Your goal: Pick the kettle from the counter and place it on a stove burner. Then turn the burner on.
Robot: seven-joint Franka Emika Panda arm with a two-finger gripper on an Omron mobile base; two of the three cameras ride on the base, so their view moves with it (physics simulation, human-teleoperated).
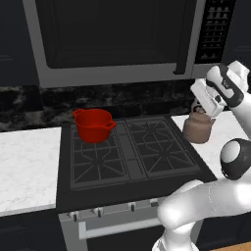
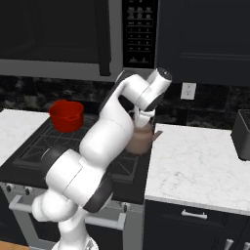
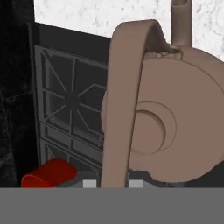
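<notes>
Microwave [image 1: 117,34] hangs dark over the black cooktop [image 1: 128,152], whose grates fill the middle of the left base view. White marble surface [image 2: 195,163] runs on both sides of the cooktop. The white arm [image 2: 110,132] rises from the base and bends down toward the seam between cooktop and right-hand slab. On the back left grate sits a red pot [image 1: 93,125]. The stove burner [image 1: 159,147] on the right side of the cooktop lies bare, just beside the kettle [image 1: 198,127].

The kettle is copper-brown and upright, at the left edge of the right-hand slab, next to the cooktop's rim; whether its base rests on the marble or is lifted clear cannot be told. In the hand view its arched handle [image 3: 124,109] runs straight up from between the two finger tips, with the knobbed lid [image 3: 151,129] just to the right and the spout pointing toward the marble at the top.

The hand [image 3: 113,183] sits right over the kettle, its fingers either side of the handle; whether they pinch it cannot be told.
</notes>
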